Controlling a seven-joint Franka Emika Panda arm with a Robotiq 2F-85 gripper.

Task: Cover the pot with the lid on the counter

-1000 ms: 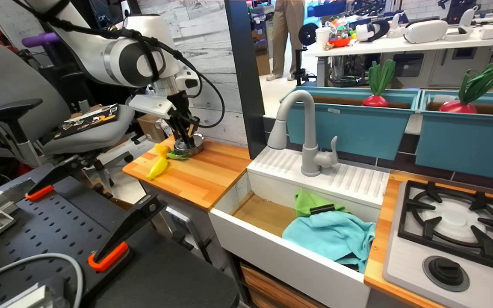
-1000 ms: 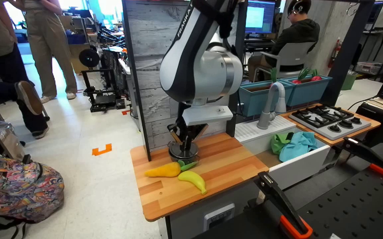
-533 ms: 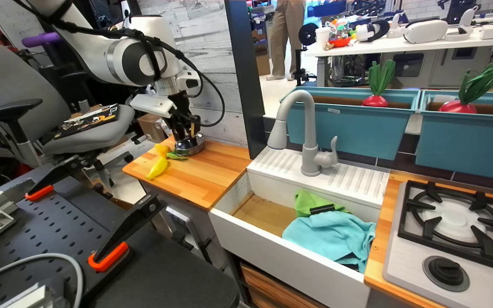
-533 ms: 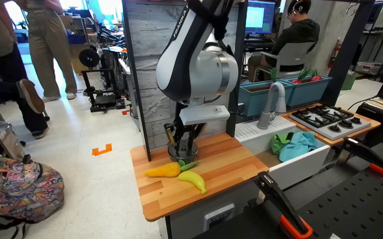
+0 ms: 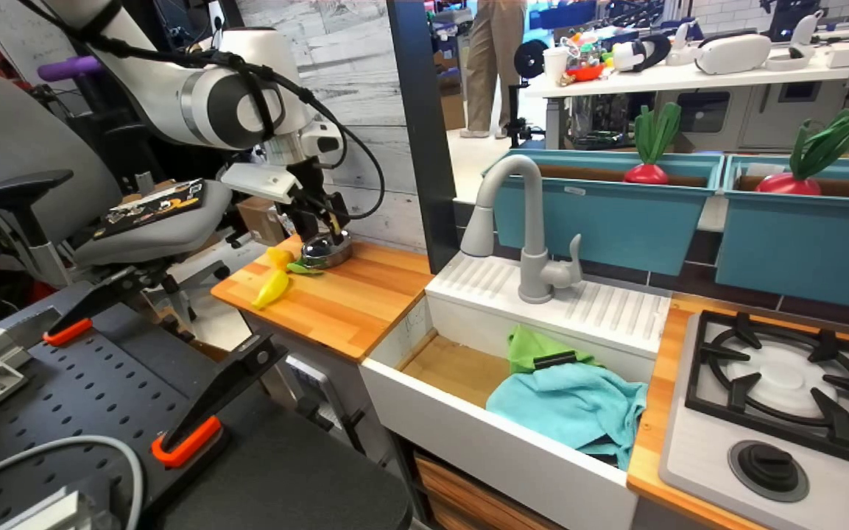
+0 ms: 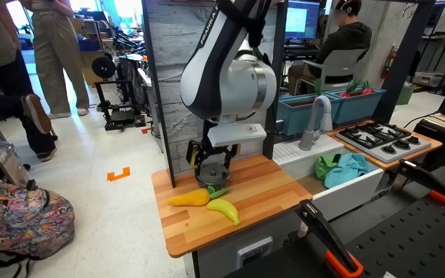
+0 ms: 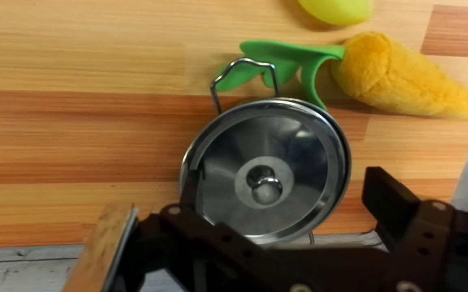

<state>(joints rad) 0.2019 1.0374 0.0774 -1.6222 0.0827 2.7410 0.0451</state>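
The lid (image 7: 234, 142) lies on the pot (image 6: 212, 184), its rim nearly lined up with the pot's rim in the wrist view. Its round knob (image 7: 267, 190) shows bare, with nothing holding it. The pot stands on the wooden counter (image 6: 261, 193), close to the back wall panel, and one wire handle (image 7: 244, 61) sticks out from its side. Just above the lid, my gripper (image 7: 285, 174) is open, fingers spread to either side of the knob. In an exterior view the gripper (image 6: 213, 166) straddles the lid. Most of the pot's body is hidden below the lid in the wrist view.
A plush carrot (image 6: 191, 197) lies beside the pot, its green leaves under the handle, and a yellow banana (image 6: 224, 210) is in front. The whitewashed wall panel (image 5: 358, 110) rises right behind. A sink (image 5: 498, 449) with cloths and a faucet (image 5: 534, 221) adjoin the counter.
The fingers were together at the lid's knob a second ago; they have spread wide apart and let the knob go. The lid stays on the pot, and the arm has shifted only slightly.
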